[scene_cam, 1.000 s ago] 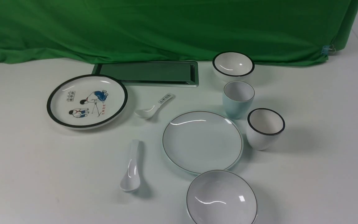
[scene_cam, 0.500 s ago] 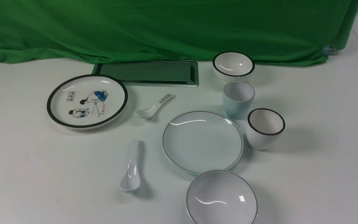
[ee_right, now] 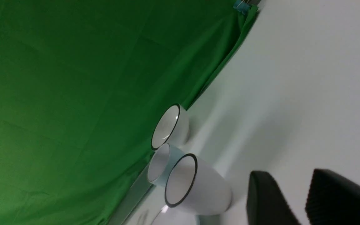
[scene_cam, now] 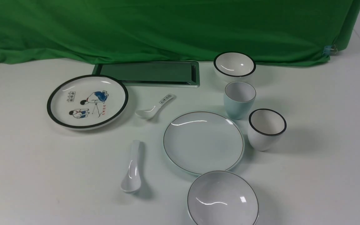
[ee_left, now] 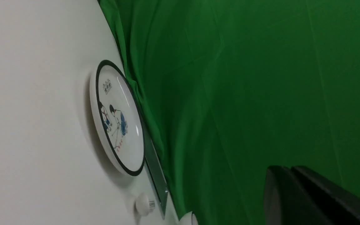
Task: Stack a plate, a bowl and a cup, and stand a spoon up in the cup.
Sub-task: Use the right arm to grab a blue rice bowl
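The plate [scene_cam: 203, 142] lies flat at mid-table with nothing on it. From it, the bowl [scene_cam: 223, 198] sits upright at 5 o'clock, rim just beside the plate's near edge. The cup [scene_cam: 239, 100] stands at 1 o'clock and the spoon [scene_cam: 131, 168] lies well apart at 8 o'clock, handle pointing away from you. Your arms show only as dark fingertips in the wrist views, so you cannot read their pose. The right gripper [ee_right: 289, 175] is spread, with bare table between its fingers, holding nothing. It hangs well above the table in view of the black-rimmed cup [scene_cam: 267, 129], which stands at the plate's 3 o'clock. The left gripper [ee_left: 287, 170] shows no gap between its fingers and touches nothing; it looks toward the cartoon plate [scene_cam: 87, 101] at 10 o'clock. A patterned spoon [scene_cam: 155, 107] lies at 11 o'clock and a black-rimmed bowl [scene_cam: 234, 65] beyond the cup. The green cloth [scene_cam: 167, 28] closes off the far edge. Bare table [scene_cam: 27, 172] stretches at 9 and at 3 o'clock past the crockery.
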Available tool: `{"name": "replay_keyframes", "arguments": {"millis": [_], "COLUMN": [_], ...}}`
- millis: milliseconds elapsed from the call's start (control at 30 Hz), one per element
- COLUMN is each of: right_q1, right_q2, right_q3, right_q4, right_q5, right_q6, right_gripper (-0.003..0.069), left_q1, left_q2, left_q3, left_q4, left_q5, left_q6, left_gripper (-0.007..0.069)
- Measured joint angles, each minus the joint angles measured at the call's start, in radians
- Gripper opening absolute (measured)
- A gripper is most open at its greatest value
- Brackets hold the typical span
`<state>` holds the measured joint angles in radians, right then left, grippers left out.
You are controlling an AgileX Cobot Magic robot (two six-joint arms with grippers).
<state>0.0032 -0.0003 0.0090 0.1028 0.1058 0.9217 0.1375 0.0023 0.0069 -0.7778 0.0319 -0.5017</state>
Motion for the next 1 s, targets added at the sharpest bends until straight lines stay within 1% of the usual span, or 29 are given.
{"name": "replay_keyframes", "arguments": {"millis": [167,300,400,467,500,533,567,600,633,667,700,767,800,833,933,967,1000], "right_q1": [0.0,0.0,0.008,0.028,0.047,0.058,0.061,0.087,0.099,0.102,0.124,0.154,0.16,0.189,0.24,0.248,0.277], "right_q2": [0.0,0.0,0.0,0.0,0.011,0.025,0.029,0.085,0.118,0.127,0.196,0.309,0.332,0.438,0.6,0.622,0.698], "right_q3": [0.0,0.0,0.0,-0.012,-0.041,-0.065,-0.072,-0.138,-0.17,-0.177,-0.236,-0.329,-0.35,-0.443,-0.582,-0.6,-0.656], "right_q4": [-0.002,-0.003,-0.003,-0.003,-0.003,-0.003,-0.003,-0.003,-0.003,-0.003,-0.004,-0.004,-0.004,-0.004,-0.003,-0.003,-0.001], "right_q5": [-0.007,-0.018,-0.074,-0.079,-0.073,-0.066,-0.065,-0.052,-0.049,-0.049,-0.045,-0.021,-0.011,0.046,0.223,0.238,0.35], "right_q6": [-0.103,-0.13,-0.2,-0.297,-0.386,-0.441,-0.468,-0.582,-0.639,-0.654,-0.753,-0.88,-0.902,-0.986,-1.077,-1.088,-1.126], "right_gripper": [0.0242,0.0242,0.0237,0.0214,0.0185,0.0161,0.0147,0.0085,0.005,0.005,0.0022,0.0014,0.0014,0.0013,0.0013,0.0013,0.0013], "left_q1": [0.0,0.0,0.0,0.0,0.0,0.0,0.0,0.0,0.0,0.0,0.0,0.0,0.0,-0.003,-0.065,-0.081,-0.138], "left_q2": [0.0,0.0,-0.001,0.012,0.049,0.083,0.102,0.2,0.257,0.271,0.375,0.525,0.554,0.68,0.84,0.86,0.915], "left_q3": [0.0,0.0,-0.043,-0.128,-0.191,-0.246,-0.257,-0.353,-0.397,-0.408,-0.488,-0.609,-0.634,-0.739,-0.87,-0.877,-0.919], "left_q4": [0.063,0.081,0.161,0.269,0.351,0.395,0.415,0.477,0.496,0.5,0.515,0.522,0.523,0.521,0.508,0.507,0.507], "left_q5": [-0.038,-0.038,0.015,0.095,0.161,0.21,0.236,0.341,0.405,0.405,0.513,0.656,0.685,0.793,0.92,0.924,0.946], "left_q6": [-0.028,-0.029,0.02,0.089,0.134,0.159,0.166,0.24,0.284,0.297,0.391,0.528,0.553,0.649,0.716,0.723,0.744], "left_gripper": [-0.0029,-0.0029,-0.0029,-0.0029,-0.0029,-0.0029,-0.0029,-0.0029,-0.0029,-0.0029,-0.0029,-0.0029,-0.0029,-0.0029,-0.0029,-0.0029,-0.0029]}}
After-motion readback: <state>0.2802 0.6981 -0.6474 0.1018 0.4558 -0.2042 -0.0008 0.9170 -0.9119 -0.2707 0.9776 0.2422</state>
